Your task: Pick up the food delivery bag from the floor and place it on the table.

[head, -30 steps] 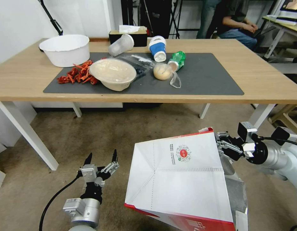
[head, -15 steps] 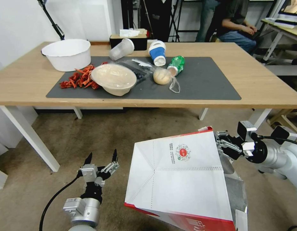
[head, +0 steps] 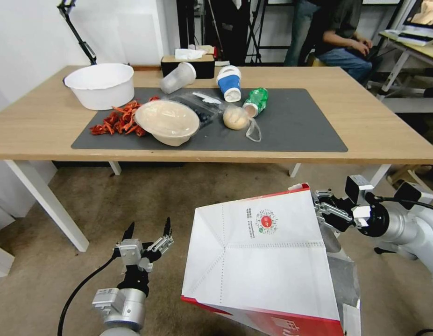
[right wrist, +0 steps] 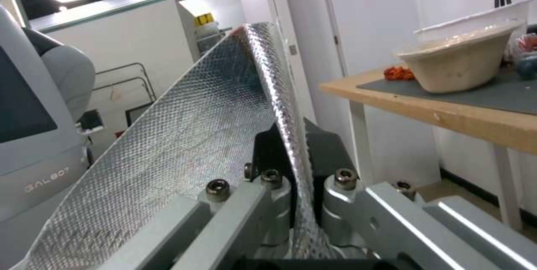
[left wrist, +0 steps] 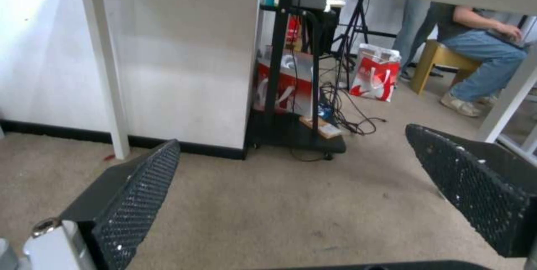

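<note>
bag: bag (head: 260, 261) was off the floor (head: 146, 200), tilted, short of the table's (head: 389, 135) near edge and below its top.
right tool: right tool (head: 324, 211) was clamped on the bag's upper rim at its right corner; right wrist view showed the foil rim (right wrist: 280, 106) pinched between the shut fingers.
left tool: left tool (head: 147, 232) hung left of the bag, fingers (left wrist: 134, 194) spread wide, holding nothing, carpet between them.
change: over the last second the table slid down and got slightly narrower in the head view while bag and arms kept their spots in frame. I'd read that as the robot rising, bag carried along.
meaning: lift looked done; placing was not.
edges: bag's top corner sat under the table's near edge, so it would need more height to clear.
room: mat (head: 300, 121) right of the bottle (head: 256, 101) lay bare; left of it were the bowl (head: 167, 121), cup (head: 229, 82) and tub (head: 100, 85).
</note>
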